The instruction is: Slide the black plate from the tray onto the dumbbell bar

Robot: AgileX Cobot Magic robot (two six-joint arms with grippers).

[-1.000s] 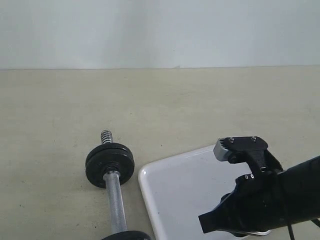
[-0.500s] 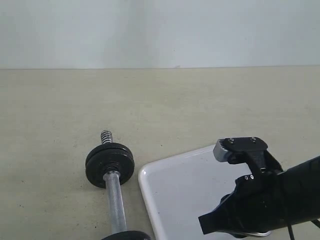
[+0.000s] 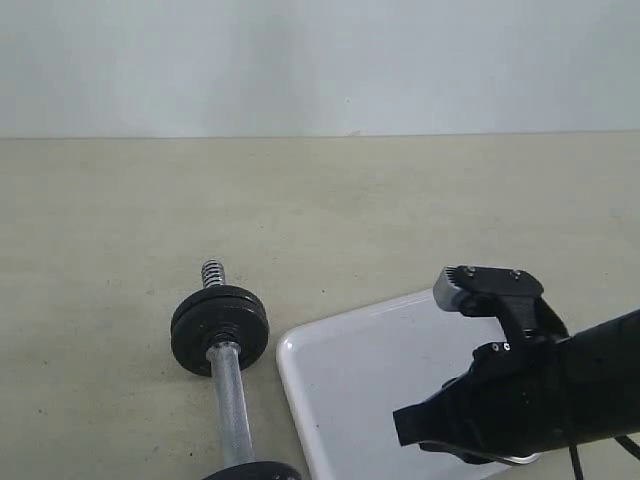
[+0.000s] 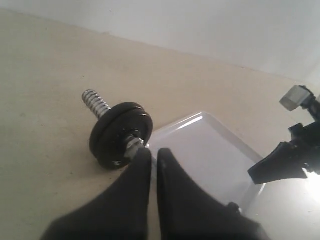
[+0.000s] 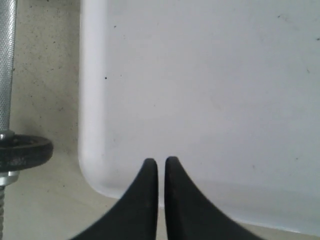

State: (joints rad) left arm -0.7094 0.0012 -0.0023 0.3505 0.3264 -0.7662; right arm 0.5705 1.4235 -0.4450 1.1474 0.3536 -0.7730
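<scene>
I am looking across the beige worktop (image 3: 120,220), which is carrying everything. The white tray (image 3: 350,370) is lying at about 5 o'clock in the exterior view, and every part of its surface I can see is bare. The right arm (image 3: 560,400) is hanging over the tray's right half and hiding that part from outside, though the right wrist view is showing only white there too.

The dumbbell bar (image 3: 232,410) is lying flat just beside the tray's left rim, at the tray's 9 o'clock, running from 6 towards 12. I am guessing it is parked that close so a disc needs only a short carry to a threaded end.

The far black plates (image 3: 219,330), two discs pressed together, are sitting on the bar's far end, and the near black plate (image 3: 255,470) is sitting on the near end. I cannot tell which one belonged on the tray, but I am judging the loading done.

The right gripper (image 5: 161,167) is clenched on nothing, hovering over the tray's near rim, with the far pair at roughly its 10 o'clock and the near one at 8. The left gripper (image 4: 152,160) is also clenched and empty. It is pointing at the far pair, and I am judging it clear of them, since the exterior view is showing nothing at those discs.
</scene>
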